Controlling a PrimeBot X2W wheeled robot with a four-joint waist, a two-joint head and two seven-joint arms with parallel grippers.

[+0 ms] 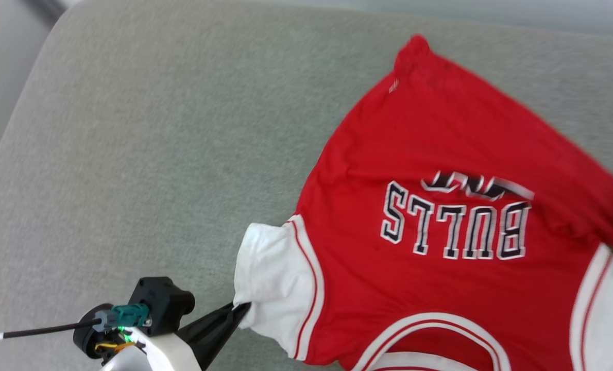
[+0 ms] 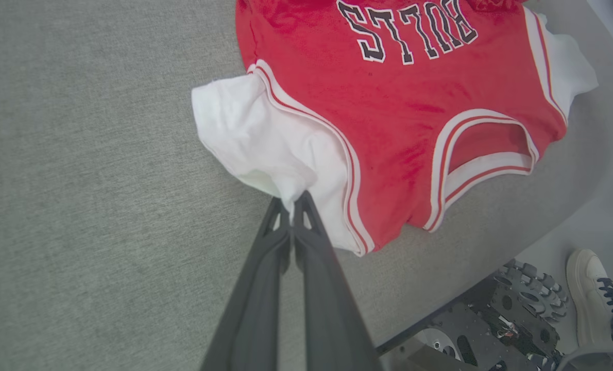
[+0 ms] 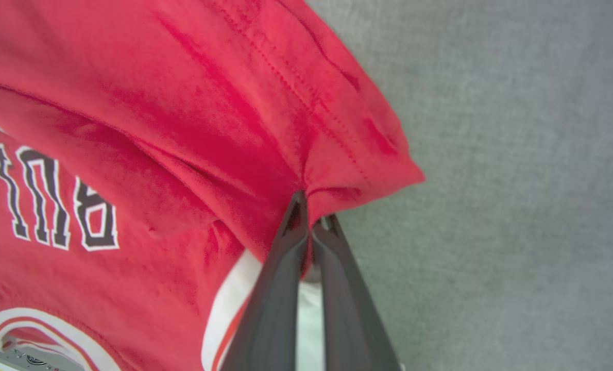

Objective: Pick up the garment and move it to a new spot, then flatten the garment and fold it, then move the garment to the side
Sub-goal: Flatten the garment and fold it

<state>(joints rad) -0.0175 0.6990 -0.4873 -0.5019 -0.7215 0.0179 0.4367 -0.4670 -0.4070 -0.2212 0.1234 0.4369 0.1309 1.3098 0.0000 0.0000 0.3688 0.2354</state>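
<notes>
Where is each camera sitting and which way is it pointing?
Head view: on the head, looking down at the garment on grey surface; left gripper lower left.
Left wrist view: along that gripper's fingers, pinching the white sleeve; wheeled base lower right.
Right wrist view: along the right gripper, shut on the red hem.
Shared: the black lettering.

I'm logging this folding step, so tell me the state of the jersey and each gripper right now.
Red jersey T-shirt: lying lettering-up on the grey surface, rumpled, pinched at two spots.
Left gripper: shut on the white sleeve at its edge.
Right gripper: shut on bunched red fabric by a stitched edge.
</notes>
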